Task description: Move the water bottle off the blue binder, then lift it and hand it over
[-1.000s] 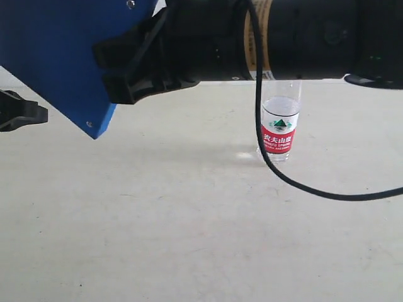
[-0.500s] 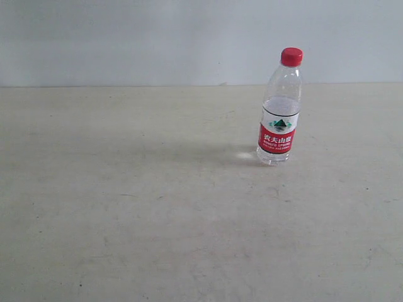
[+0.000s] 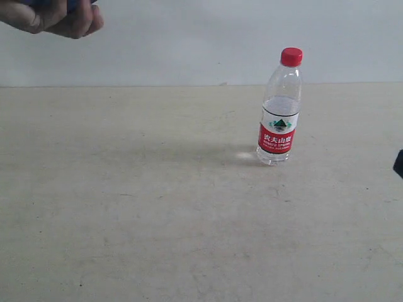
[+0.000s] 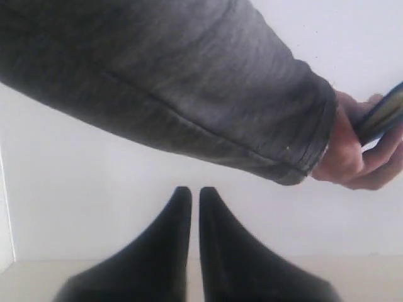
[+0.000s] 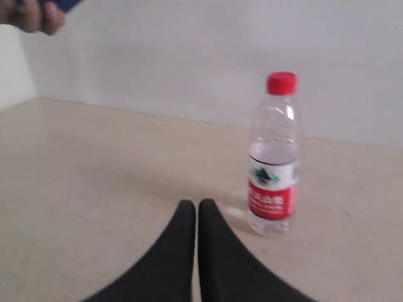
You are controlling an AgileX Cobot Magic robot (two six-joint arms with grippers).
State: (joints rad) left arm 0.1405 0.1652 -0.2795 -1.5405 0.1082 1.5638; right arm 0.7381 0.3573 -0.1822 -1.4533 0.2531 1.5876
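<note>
The water bottle (image 3: 279,113), clear with a red cap and a red-white-green label, stands upright on the bare table, right of centre. The blue binder (image 4: 381,116) is off the table, held in a person's hand (image 3: 53,17) at the upper left; only its edge shows, and a corner (image 5: 60,4) in the right wrist view. My right gripper (image 5: 197,204) is shut and empty, well above the table, with the bottle (image 5: 274,170) a short way off to one side. My left gripper (image 4: 195,192) is shut on nothing, below the person's grey sleeve (image 4: 176,82).
The beige tabletop (image 3: 157,214) runs back to a white wall (image 3: 189,38). A dark bit of arm (image 3: 399,165) pokes in at the right edge of the exterior view. The person's forearm reaches across above my left gripper.
The arm and the binder that filled the top of the exterior view have left it. A person's hand now shows at the upper left with the binder. The bottle has not moved.
</note>
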